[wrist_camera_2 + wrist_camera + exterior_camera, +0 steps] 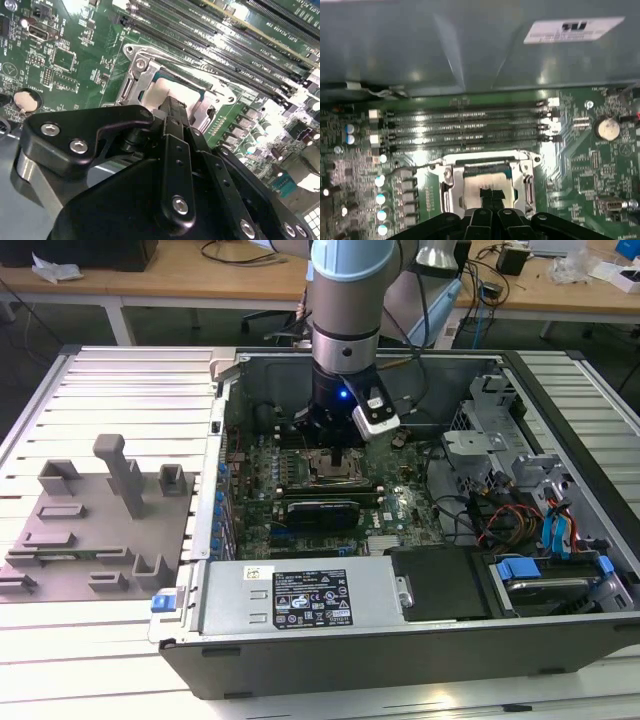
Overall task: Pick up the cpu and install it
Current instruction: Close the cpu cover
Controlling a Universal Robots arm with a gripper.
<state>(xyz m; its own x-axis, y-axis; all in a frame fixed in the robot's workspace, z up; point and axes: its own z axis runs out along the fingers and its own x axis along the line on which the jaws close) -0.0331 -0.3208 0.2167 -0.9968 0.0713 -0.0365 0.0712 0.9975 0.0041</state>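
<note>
The cpu [476, 186] lies flat inside the metal-framed motherboard socket [527, 187]. It shows as a pale square [152, 92] in both wrist views. My gripper [338, 454] reaches down into the open computer case, directly over the socket [325, 470]. Its two dark fingers stand pressed together, shut, with the tips [492, 196] at or just above the top face of the cpu. The tips [172, 104] cover part of the chip. I cannot tell whether they touch it.
Memory slots [465, 127] run beside the socket. A black card [320, 512], cables [500, 520] and drive cages [490, 430] crowd the case. A power supply [300, 600] sits at its front. A grey tray with upright blocks [100, 530] lies at the exterior view's left.
</note>
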